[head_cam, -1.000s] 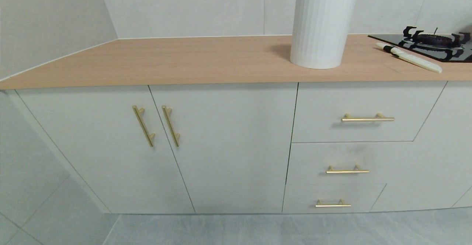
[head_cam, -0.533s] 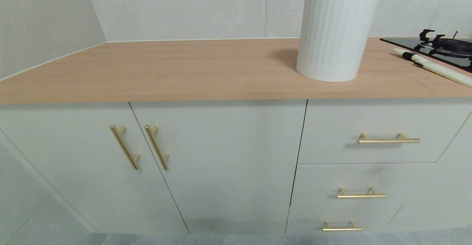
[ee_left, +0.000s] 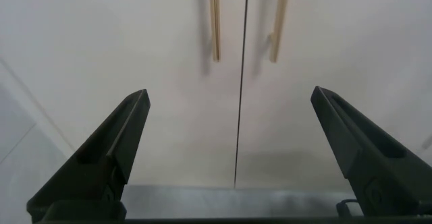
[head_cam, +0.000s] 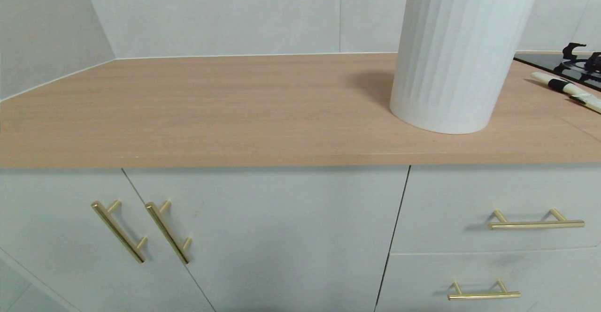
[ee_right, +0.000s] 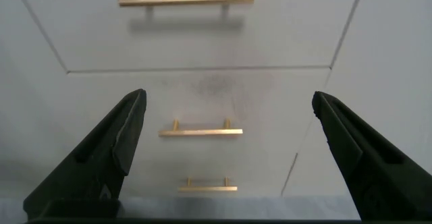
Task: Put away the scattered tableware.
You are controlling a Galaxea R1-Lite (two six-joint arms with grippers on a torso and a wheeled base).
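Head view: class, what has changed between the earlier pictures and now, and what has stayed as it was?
The camera alone moved: it came closer to the wooden countertop, so everything looms larger. Nothing was grasped or released. The white ribbed container keeps its spot on the countertop, the white knife lies beside the hob as before, and cupboard doors and drawers stay shut.
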